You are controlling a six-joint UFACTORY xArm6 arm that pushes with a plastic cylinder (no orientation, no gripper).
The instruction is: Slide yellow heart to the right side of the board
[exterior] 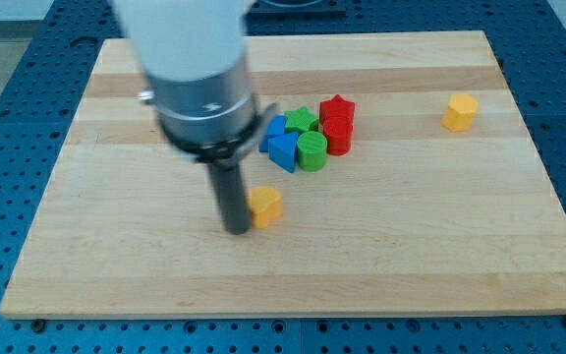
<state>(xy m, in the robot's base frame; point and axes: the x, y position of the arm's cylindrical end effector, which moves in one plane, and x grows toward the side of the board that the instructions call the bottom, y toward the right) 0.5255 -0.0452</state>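
The yellow heart (265,206) lies on the wooden board (293,265) a little left of the middle, below the cluster of blocks. My tip (237,231) is at the heart's left edge, touching it or nearly so. The rod rises from there to the large white and grey arm body at the view's top left. The heart's left side is partly hidden by the rod.
A tight cluster sits above and right of the heart: two blue blocks (280,143), a green star (302,121), a green cylinder (311,151), a red star (338,108) and a red cylinder (338,136). A yellow hexagon (460,112) lies at the upper right.
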